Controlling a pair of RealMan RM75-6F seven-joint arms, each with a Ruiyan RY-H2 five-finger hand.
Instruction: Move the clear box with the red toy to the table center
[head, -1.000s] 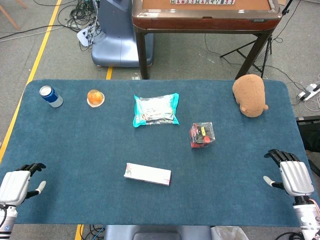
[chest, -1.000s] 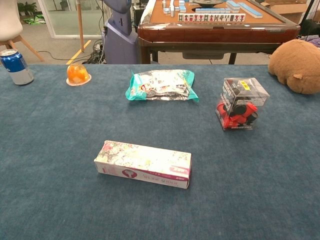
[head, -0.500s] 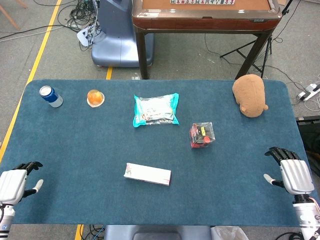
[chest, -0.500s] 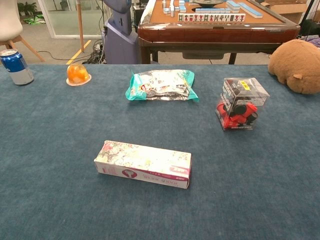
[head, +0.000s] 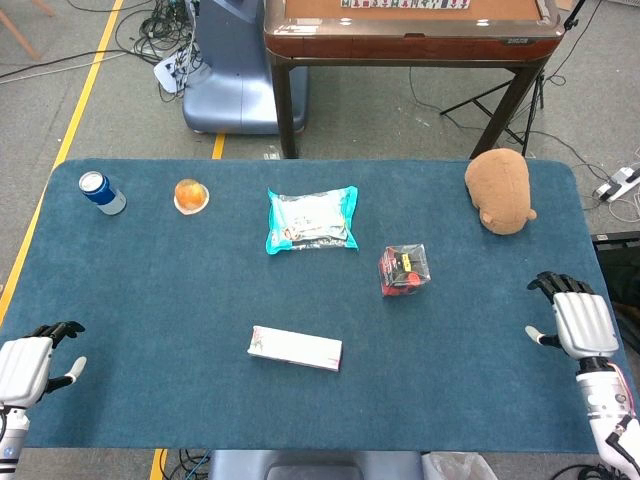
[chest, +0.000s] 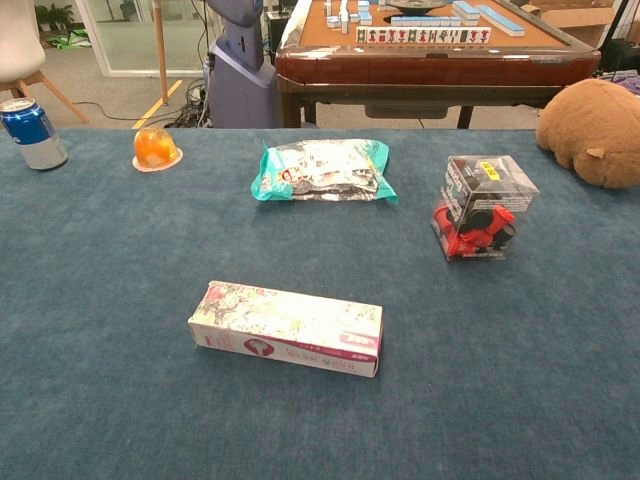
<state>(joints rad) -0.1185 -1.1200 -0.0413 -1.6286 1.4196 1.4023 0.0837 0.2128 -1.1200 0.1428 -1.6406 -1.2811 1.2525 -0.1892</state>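
1. On the blue-carpeted table (head: 180, 300), right of its centre, the clear box with the red toy (head: 403, 270) is found; a small yellow label is seen on its top, its writing too small to be read.
2. Left of the clear box, a teal-edged snack bag (head: 311, 220) is laid flat, its print illegible.
3. Nearer the robot than the clear box and to its left, a flowered carton (head: 295, 348) lies lengthwise.
4. Far left of the clear box, an orange jelly cup (head: 191, 196) and a blue drink can (head: 101, 192) are set.
5. Right of and beyond the clear box, a brown plush toy (head: 500, 190) rests.
6. Well apart from the clear box, the right hand (head: 570, 322) and left hand (head: 30, 365) are held empty with fingers spread.
7. Beyond the table, a mahjong table (chest: 430, 45) stands.
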